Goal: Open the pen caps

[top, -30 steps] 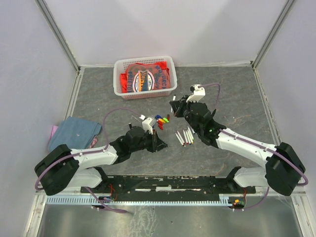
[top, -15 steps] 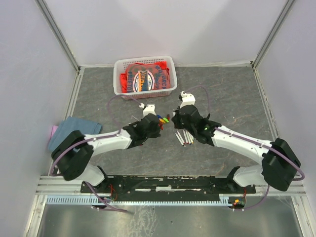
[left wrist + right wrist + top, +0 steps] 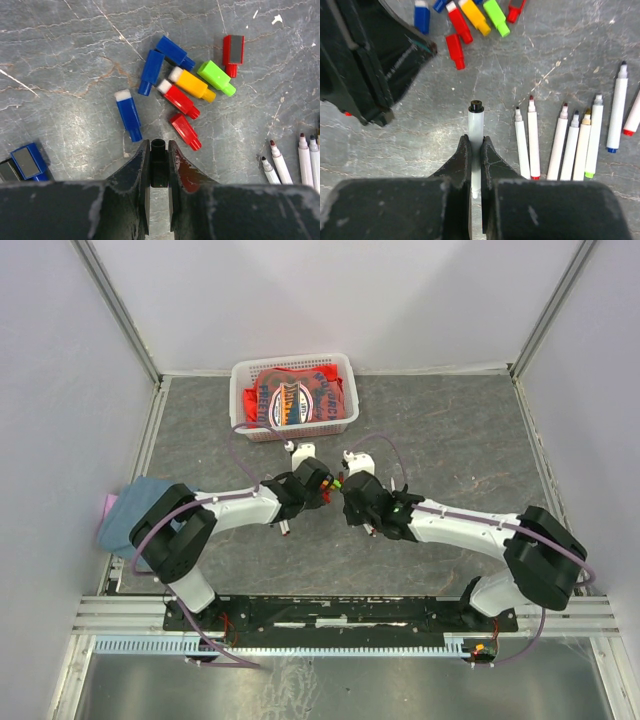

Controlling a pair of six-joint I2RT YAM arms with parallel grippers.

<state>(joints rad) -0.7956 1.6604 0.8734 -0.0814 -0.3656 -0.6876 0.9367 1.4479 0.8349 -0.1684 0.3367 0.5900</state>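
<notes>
Both grips are narrow over the middle of the grey table (image 3: 470,420): my left gripper (image 3: 158,147) holds a tiny black plastic cap (image 3: 158,164), my right gripper (image 3: 475,140) a thin white pen barrel (image 3: 476,122). I'd release the cap low beside the loose coloured caps (image 3: 190,84). Wrist views show both grips; the overhead view shows neither.

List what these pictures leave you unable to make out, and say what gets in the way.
Left wrist view: the loose pens' back ends and a blue cap are partly hidden by the left gripper's body.
Right wrist view: the top edge cuts off some caps; the right edge cuts one pen.
Top view: the caps are too small to count.
</notes>
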